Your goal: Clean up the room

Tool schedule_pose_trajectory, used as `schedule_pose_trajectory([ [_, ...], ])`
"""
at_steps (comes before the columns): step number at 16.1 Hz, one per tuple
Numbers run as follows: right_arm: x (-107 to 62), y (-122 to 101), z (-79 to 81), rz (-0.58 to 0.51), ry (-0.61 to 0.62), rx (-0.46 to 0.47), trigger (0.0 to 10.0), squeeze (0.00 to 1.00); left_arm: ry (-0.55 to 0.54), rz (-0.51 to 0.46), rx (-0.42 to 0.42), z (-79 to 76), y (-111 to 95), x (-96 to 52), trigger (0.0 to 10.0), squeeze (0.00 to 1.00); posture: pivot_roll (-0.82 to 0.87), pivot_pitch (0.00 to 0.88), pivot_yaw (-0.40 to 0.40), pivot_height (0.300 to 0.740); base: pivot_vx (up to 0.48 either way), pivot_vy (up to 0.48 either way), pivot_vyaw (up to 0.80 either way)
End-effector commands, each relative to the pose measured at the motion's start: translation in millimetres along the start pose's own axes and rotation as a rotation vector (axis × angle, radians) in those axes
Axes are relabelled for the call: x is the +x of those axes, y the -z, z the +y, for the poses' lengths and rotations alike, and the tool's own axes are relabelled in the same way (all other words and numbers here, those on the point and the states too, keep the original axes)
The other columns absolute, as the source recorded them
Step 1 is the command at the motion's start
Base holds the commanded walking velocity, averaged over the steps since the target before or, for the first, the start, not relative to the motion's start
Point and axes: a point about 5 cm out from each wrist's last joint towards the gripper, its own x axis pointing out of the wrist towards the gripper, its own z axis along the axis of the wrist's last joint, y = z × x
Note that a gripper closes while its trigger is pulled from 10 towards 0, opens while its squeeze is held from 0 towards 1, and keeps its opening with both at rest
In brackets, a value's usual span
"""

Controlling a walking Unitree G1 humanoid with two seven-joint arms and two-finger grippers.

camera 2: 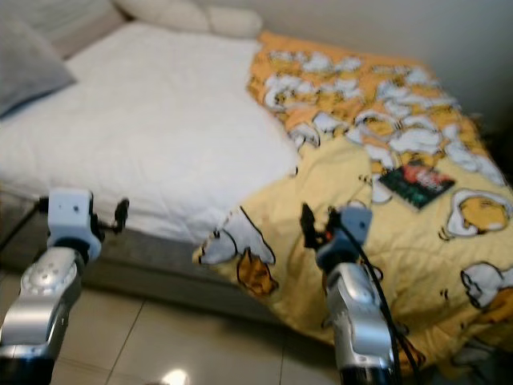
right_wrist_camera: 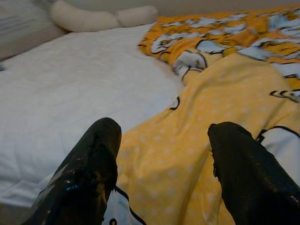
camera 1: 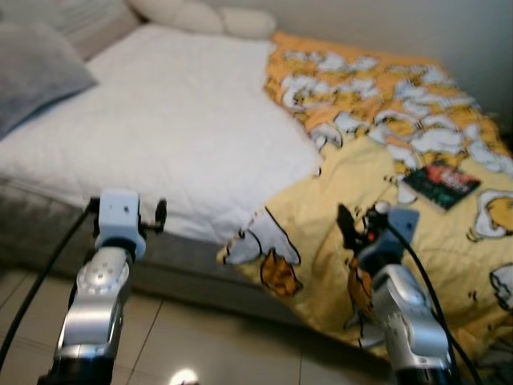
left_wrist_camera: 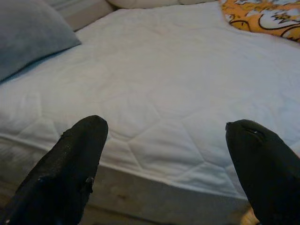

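Where the tiled floor (camera 1: 200,337) ends, a bed (camera 1: 176,265) is seen, its white quilted mattress cover (camera 1: 168,120) left bare on the robot's left half. A yellow and orange cartoon-print blanket (camera 1: 377,184) is spread in folds over the right half and hangs over the near edge toward the floor. A grey pillow (camera 1: 32,72) is placed at the far left corner, and a long cream bolster (camera 1: 208,16) is laid along the headboard end. A dark book (camera 1: 441,183) is shown lying flat on the blanket, toward the right side of the bed and just beyond the right gripper. The left gripper (left_wrist_camera: 164,159) is held above the near edge of the mattress, its fingers (left_wrist_camera: 70,164) released and spread wide with nothing between them. The right gripper (right_wrist_camera: 161,173) is held over the hanging blanket, its fingers (right_wrist_camera: 93,168) likewise released and grasping nothing.
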Motion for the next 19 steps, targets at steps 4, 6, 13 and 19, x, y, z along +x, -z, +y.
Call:
schedule_pose_trajectory([
  [4, 3.5, -6, -12.4, -0.01, 0.047, 0.001, 10.0, 0.0, 0.03, -0.001, -0.017, -11.7, -3, 3.3, 10.0, 1.0, 0.01, 0.0, -0.03, 0.74, 0.0, -0.431, 0.52],
  [6, 3.9, -5, -15.4, -0.002, 0.067, -0.01, 10.0, 0.0, 0.029, -0.002, -0.017, -11.8, -4, 4.0, 10.0, 1.0, 0.02, 0.0, -0.026, 0.74, 0.0, -0.433, 0.0],
  [13, 6.5, -5, -10.7, 0.008, 0.032, -0.02, 10.0, 0.0, 0.031, -0.002, -0.011, -12.6, -5, 4.9, 10.0, 1.0, 0.01, 0.0, -0.02, 0.74, 0.0, -0.433, 0.0],
  [19, 6.8, -3, -4.1, 0.041, -0.027, -0.04, 10.0, 0.0, 0.036, -0.003, -0.009, -14.5, -5, 5.5, 10.0, 1.0, 0.01, 0.0, -0.021, 0.74, 0.0, -0.433, 0.74],
])
